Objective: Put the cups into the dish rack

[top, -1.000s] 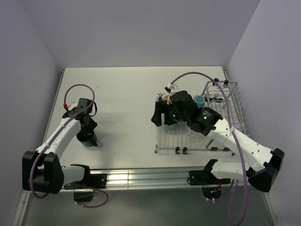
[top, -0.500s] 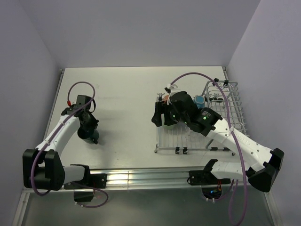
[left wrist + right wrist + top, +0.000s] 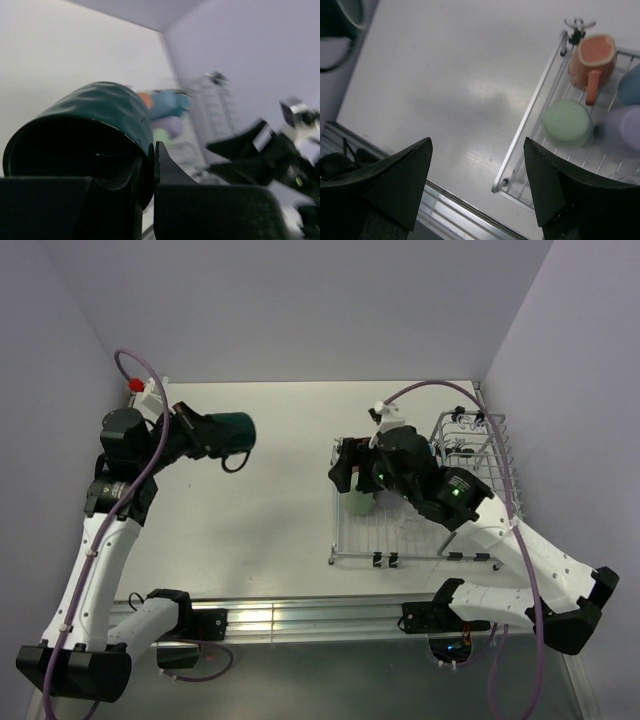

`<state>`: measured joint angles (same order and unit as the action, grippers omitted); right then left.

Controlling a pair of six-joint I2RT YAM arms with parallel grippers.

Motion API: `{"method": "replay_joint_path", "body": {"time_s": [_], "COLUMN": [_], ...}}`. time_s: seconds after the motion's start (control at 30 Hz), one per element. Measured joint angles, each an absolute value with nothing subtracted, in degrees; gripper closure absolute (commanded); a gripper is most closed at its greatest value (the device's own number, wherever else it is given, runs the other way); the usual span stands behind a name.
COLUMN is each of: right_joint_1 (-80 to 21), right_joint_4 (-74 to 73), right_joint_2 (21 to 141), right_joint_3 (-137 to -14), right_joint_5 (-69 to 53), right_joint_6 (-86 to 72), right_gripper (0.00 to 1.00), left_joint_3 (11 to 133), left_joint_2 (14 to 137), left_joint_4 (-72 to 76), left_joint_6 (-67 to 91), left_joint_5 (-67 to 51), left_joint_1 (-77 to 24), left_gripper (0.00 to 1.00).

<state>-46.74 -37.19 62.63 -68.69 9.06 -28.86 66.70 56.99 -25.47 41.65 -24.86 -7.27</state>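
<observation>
Presently, by view

**Top external**
- Dark green mug (image 3: 232, 432): in the air on its side, above the far-left part of the desk (image 3: 270, 530), well apart from the rack.
- Left tool (image 3: 205, 435): clenched on the mug's mouth end.
- Dish rack (image 3: 336, 540): by the right edge of the desk, its raised wire side nearest that edge.
- Right tool (image 3: 350, 475): over the rack's left rail, above a pale green cup (image 3: 358, 504).

**Left wrist** (blurred)
- Dark green mug (image 3: 85, 125): mouth towards the lens.
- Left tool (image 3: 122, 200): appears to pinch the wall at the rim, one finger inside and one outside.
- Coloured cups and rack wires show faintly beyond.

**Right wrist**
- Right tool (image 3: 477, 185): released, fingers spread wide, nothing between them.
- In the dish rack (image 3: 530, 125):
  - an orange mug (image 3: 592, 62) at its far-left corner
  - the pale green cup (image 3: 567, 122) mouth-down just beside it
  - a lavender cup (image 3: 627, 127) at the frame's edge

**Handling, as judged**
- The mug looks glazed, so it is probably stiff, smooth enough to slip, and liable to chip against wire.
- It seems fairly weighty for its size.
- A one-wall rim hold lets it swing, so a slow carry suits.
- The handle or the rim is the sensible hold; the round body is likely too broad.
- Bare bars at the rack's near-left corner offer a seat
</observation>
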Motion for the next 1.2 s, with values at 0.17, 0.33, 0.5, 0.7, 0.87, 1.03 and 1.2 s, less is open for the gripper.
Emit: {"method": "replay_joint_path", "body": {"time_s": [0.17,0.33,0.5,0.7,0.87,1.03,1.2], "right_joint_1": [-46.65,-45.89,-44.82,-43.72,-43.51,-43.48,-43.44], "right_joint_4": [-32.01,-24.38,-18.59,-14.52,-10.83,-6.7,-4.69], "right_joint_2": [58.04,52.66,52.62,56.95,59.53,60.84,62.52], "right_joint_3": [-71.72,-71.59,-71.33,-70.87,-70.61,-69.71,-69.01], "right_joint_5": [8.88,5.1,0.25,-5.39,-9.45,-13.08,-14.37], "right_joint_6": [-28.75,-29.19,-30.72,-31.48,-31.7,-31.97,-31.88], "right_gripper": [0.11,0.07,0.03,0.0,0.0,0.0,0.0], "left_joint_3": [53.36,46.5,46.17,46.15,46.17,46.17,46.17], "left_joint_2": [57.1,63.59,67.42,70.26,71.48,72.47,73.01], "left_joint_4": [7.11,39.07,61.21,68.79,70.28,70.89,70.87], "left_joint_6": [54.65,72.29,85.58,92.75,94.28,95.74,96.97], "left_joint_5": [-44.99,-54.35,-58.74,-60.64,-60.8,-60.82,-60.82], "left_joint_1": [-8.05,-10.76,-13.8,-15.44,-16.67,-17.37,-17.32], "left_gripper": [1.0,1.0,1.0,1.0,1.0,1.0,1.0]}}
